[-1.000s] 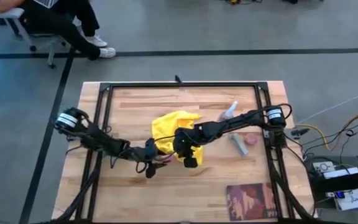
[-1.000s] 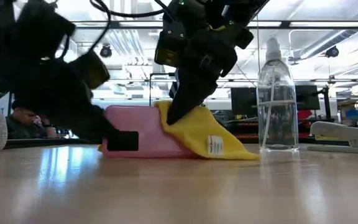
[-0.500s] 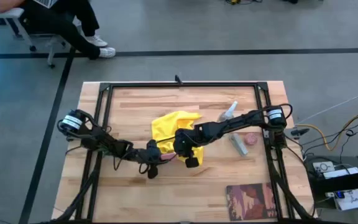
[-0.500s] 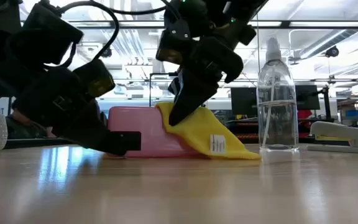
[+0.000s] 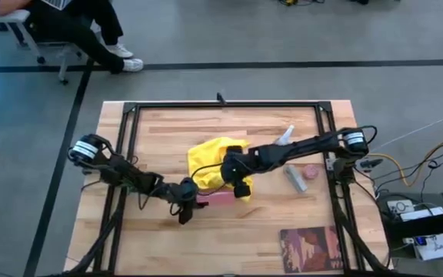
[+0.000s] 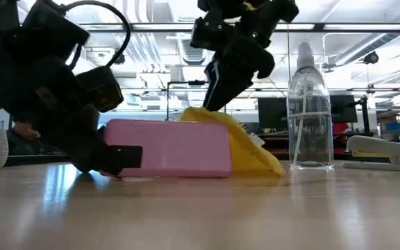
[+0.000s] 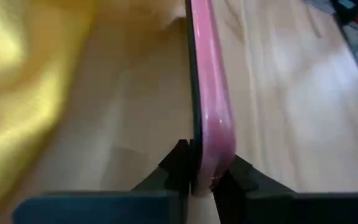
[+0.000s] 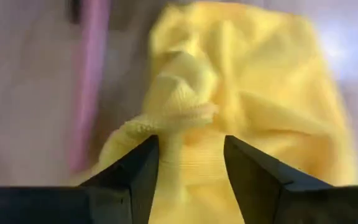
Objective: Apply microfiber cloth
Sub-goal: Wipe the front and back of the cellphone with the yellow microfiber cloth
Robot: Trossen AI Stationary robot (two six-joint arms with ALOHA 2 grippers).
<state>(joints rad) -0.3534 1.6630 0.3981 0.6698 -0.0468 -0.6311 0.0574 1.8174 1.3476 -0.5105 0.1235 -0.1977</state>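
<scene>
While the left end effector (image 7: 194, 177) pinches the pink phone (image 6: 169, 148) on edge, the right end effector (image 8: 188, 155) — parted, empty — hovers over the microfiber cloth (image 5: 210, 158); snagged fabric could topple the phone.

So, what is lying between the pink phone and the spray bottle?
The yellow microfiber cloth, draped down behind the pink phone toward the spray bottle; the low view shows it.

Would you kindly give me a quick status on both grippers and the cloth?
Left gripper shut on the pink phone, holding it on edge. Right gripper open, just above the microfiber cloth. Cloth bunched behind phone. Spray bottle stands clear.
</scene>
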